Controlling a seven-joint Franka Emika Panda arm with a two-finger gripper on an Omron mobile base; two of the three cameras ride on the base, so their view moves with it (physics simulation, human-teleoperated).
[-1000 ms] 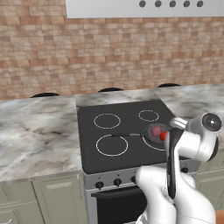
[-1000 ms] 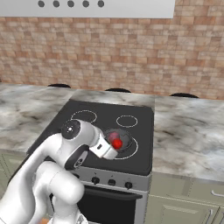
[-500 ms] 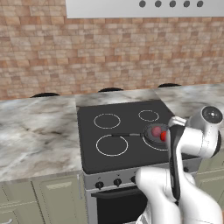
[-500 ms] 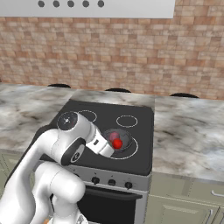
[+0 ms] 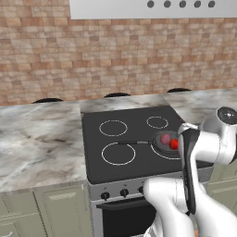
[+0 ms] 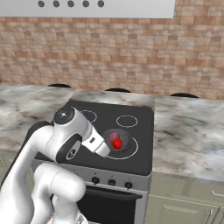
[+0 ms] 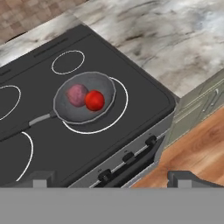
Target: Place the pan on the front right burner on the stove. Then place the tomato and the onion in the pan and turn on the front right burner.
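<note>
Arm swung back toward base since earlier frame. Pincer (image 7: 111,179) spread wide, empty, hung above front knobs (image 7: 127,157). Rightmost knob likely to be approached squarely, turned. Beyond: tomato (image 7: 94,100), onion (image 7: 77,94) touching in pan (image 7: 74,114), seated on front right burner (image 7: 123,103).

Marble-patterned tabletop (image 5: 39,139) stretches along both sides, grey and veined. Behind it a red-brown brick wall (image 5: 92,60). Up top, a pale range hood (image 6: 109,6) with a row of dark round buttons. Pale green cabinet doors (image 6: 183,205) below, and wooden floor (image 7: 192,148) beside them.
</note>
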